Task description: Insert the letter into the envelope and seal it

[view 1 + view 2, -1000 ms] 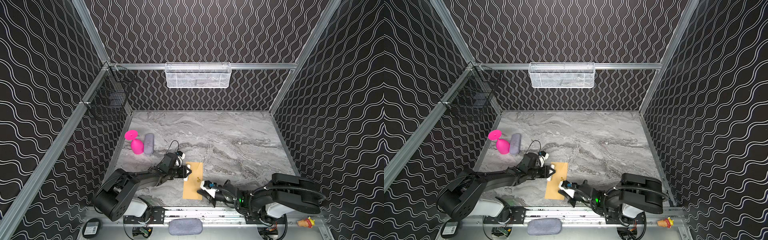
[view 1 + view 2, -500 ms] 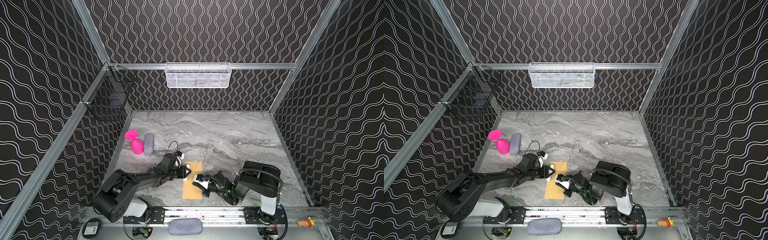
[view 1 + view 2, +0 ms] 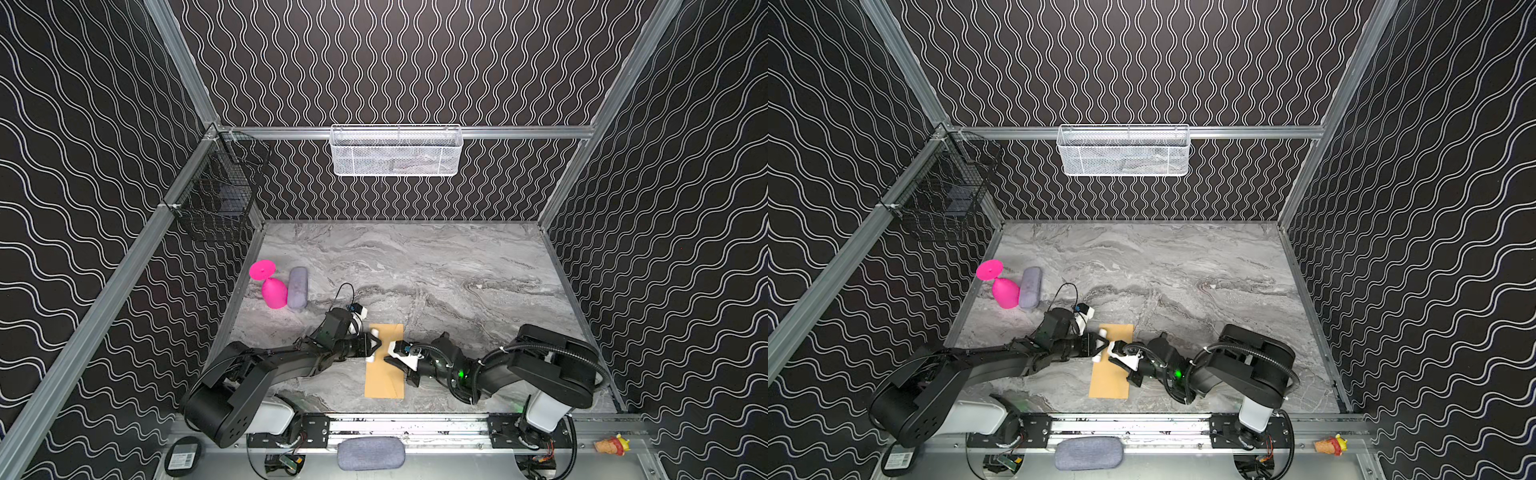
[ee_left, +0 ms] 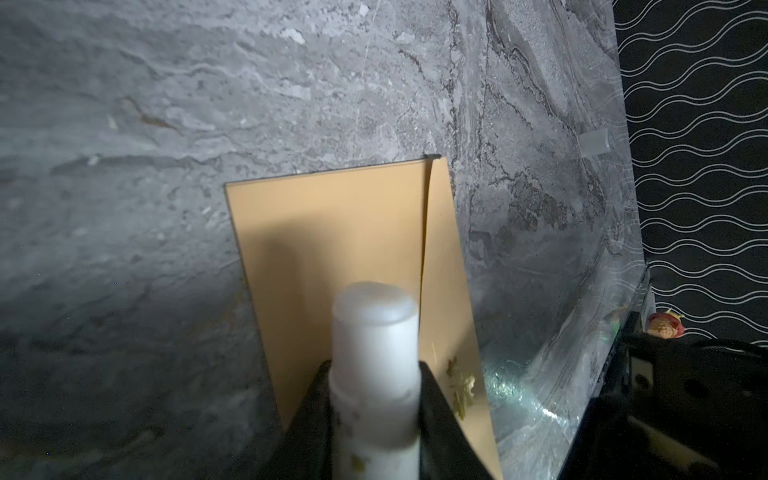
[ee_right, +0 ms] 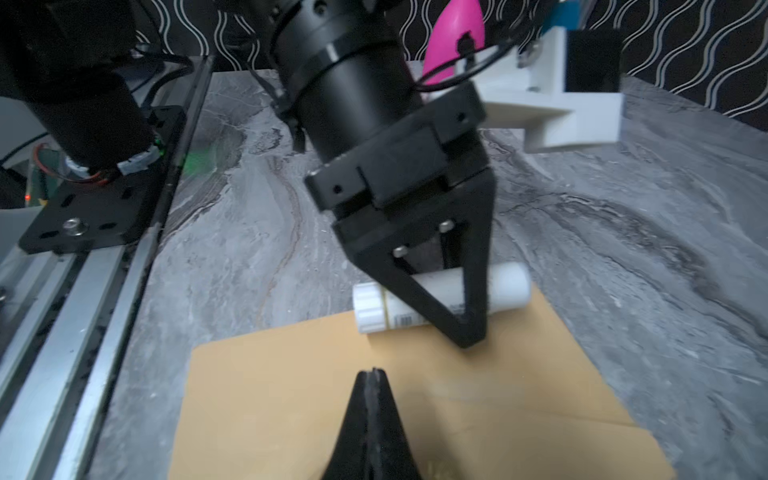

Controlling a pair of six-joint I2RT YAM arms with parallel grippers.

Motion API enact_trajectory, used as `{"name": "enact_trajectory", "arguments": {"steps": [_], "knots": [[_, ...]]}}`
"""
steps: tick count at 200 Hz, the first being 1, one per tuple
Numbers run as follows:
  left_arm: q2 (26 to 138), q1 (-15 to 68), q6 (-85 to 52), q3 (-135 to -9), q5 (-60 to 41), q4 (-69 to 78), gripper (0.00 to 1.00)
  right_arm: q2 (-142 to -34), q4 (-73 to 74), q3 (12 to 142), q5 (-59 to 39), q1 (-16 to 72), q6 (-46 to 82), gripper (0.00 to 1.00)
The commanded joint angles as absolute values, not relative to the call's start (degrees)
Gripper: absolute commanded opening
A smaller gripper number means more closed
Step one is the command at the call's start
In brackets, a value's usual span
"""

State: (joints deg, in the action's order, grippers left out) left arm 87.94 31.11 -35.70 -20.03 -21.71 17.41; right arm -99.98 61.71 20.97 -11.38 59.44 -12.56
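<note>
The kraft-brown envelope (image 3: 385,380) (image 3: 1108,384) lies flat near the table's front edge, lengthwise front to back. In the left wrist view the envelope (image 4: 332,232) shows a long flap edge and gold flecks (image 4: 461,382). My left gripper (image 3: 375,345) (image 3: 1100,345) (image 4: 374,372) is shut on a white glue stick (image 5: 507,291) (image 4: 374,324), held low over the envelope's far half. The right gripper (image 3: 394,358) (image 3: 1119,358) (image 5: 372,374) is shut and empty, with its tips just above the envelope (image 5: 270,395) and close to the left gripper. The letter is out of view.
A pink goblet (image 3: 272,286) lies on its side beside a grey case (image 3: 297,286) at the left wall. A white mesh basket (image 3: 395,151) hangs on the back wall and a black wire basket (image 3: 216,203) on the left wall. The front rail (image 3: 415,426) runs along the table's front edge.
The right arm has swung from the table's front edge up over the envelope, bringing its shut gripper close to the left gripper. The left gripper and the glue stick have stayed in place.
</note>
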Motion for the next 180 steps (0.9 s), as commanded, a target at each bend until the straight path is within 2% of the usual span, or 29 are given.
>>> {"name": "enact_trajectory", "arguments": {"steps": [1,33,79,97,124,137,157,180], "knots": [[87.7,31.0,-35.7,-19.6,-18.9,11.9,0.00,-104.9,60.5,21.7,-11.5,59.1,-13.8,0.00],[87.2,30.9,-35.7,-19.7,-18.9,11.3,0.00,-115.6,69.2,21.6,-12.4,59.5,-11.9,0.00],[87.4,30.9,-36.7,-18.5,-19.2,13.0,0.00,-113.9,63.8,24.9,-13.3,59.4,-14.8,0.00],[86.1,30.9,-37.2,-18.1,-19.0,13.0,0.00,-107.4,64.2,22.8,-12.1,58.9,-15.5,0.00],[83.3,31.0,-36.9,-18.7,-19.6,13.3,0.00,-91.7,45.7,22.8,-12.0,58.9,-10.8,0.00],[82.0,30.9,-36.8,-19.2,-19.9,13.7,0.00,-87.3,44.4,20.6,-12.1,59.0,-5.7,0.08],[80.7,31.0,-36.2,-22.6,-22.0,13.1,0.00,-80.7,44.7,16.5,-10.0,59.7,0.4,0.15],[77.1,31.7,-34.1,-25.1,-21.8,11.3,0.00,-72.9,35.6,16.7,-5.4,59.9,7.3,0.26]]}}
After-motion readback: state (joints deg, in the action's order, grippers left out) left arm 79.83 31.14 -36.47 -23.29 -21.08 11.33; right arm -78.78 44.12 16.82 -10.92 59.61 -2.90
